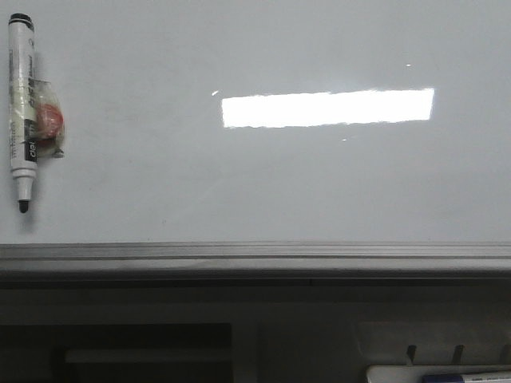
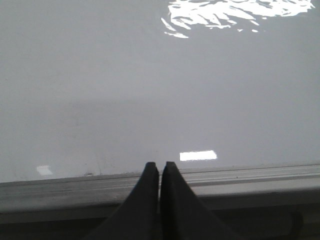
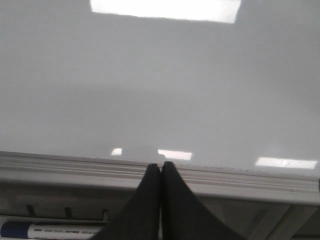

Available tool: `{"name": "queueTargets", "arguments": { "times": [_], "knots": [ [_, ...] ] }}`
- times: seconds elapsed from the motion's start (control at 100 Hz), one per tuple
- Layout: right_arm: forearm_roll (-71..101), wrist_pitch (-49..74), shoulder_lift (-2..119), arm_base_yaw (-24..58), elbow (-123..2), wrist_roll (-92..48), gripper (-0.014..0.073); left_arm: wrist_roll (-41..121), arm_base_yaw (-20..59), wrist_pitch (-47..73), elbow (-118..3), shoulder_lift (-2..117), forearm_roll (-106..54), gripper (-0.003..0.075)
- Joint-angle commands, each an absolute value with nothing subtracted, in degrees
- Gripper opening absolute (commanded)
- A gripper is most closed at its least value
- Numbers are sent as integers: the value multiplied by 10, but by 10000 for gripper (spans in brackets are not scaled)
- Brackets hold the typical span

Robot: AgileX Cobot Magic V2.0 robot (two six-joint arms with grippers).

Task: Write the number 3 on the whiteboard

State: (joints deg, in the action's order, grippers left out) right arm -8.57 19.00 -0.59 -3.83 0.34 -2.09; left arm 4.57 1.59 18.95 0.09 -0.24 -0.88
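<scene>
Setting appears to be an office or lab: a whiteboard with a marker lying on it, ceiling-light reflection visible.

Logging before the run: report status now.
Left gripper shut, empty. Right gripper shut, empty. Whiteboard blank, no 3 drawn. Marker uncapped on board, far left, small red object beside it.
</scene>
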Motion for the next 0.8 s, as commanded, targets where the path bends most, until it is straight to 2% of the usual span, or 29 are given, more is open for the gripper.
{"name": "queueTargets", "arguments": {
  "times": [0.0, 0.24, 0.51, 0.69, 0.79],
  "knots": [
    [-122, 168, -16, -43, 21, -23, -61, 40, 16, 152, 7, -16, -9, -21],
    [-122, 6, -16, -43, 21, -23, -61, 40, 16, 10, 7, -16, -104, -20],
    [-122, -163, -16, -43, 21, -23, -61, 40, 16, -19, 7, -16, -104, -20],
    [-109, -166, -14, -43, 21, -23, -61, 40, 16, -71, 7, -16, -104, -20],
    [-52, -121, -14, -43, 18, -23, -61, 40, 16, -121, 7, -16, -104, -20]
  ]
}}
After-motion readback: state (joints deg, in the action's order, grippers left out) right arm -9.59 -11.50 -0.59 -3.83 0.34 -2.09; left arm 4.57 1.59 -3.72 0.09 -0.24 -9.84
